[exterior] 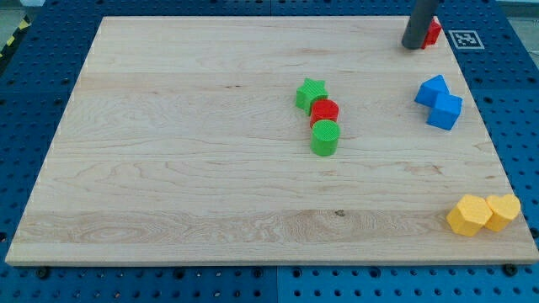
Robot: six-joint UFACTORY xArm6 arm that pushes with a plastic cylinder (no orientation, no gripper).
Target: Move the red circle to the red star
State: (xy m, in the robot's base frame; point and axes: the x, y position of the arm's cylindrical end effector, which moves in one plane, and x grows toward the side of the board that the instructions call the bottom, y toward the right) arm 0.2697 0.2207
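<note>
The red circle (324,110) sits near the board's middle, touching a green star (310,93) above-left of it and a green circle (325,137) below it. The red star (433,32) is at the view's top right, mostly hidden behind the dark rod. My tip (413,46) rests on the board right beside the red star, on its left, far up and right of the red circle.
Two blue blocks (439,102) touch each other at the right side. Two yellow blocks (483,213) sit together at the bottom right corner. The wooden board (168,168) lies on a blue pegboard; a marker tag (465,38) is past its top right edge.
</note>
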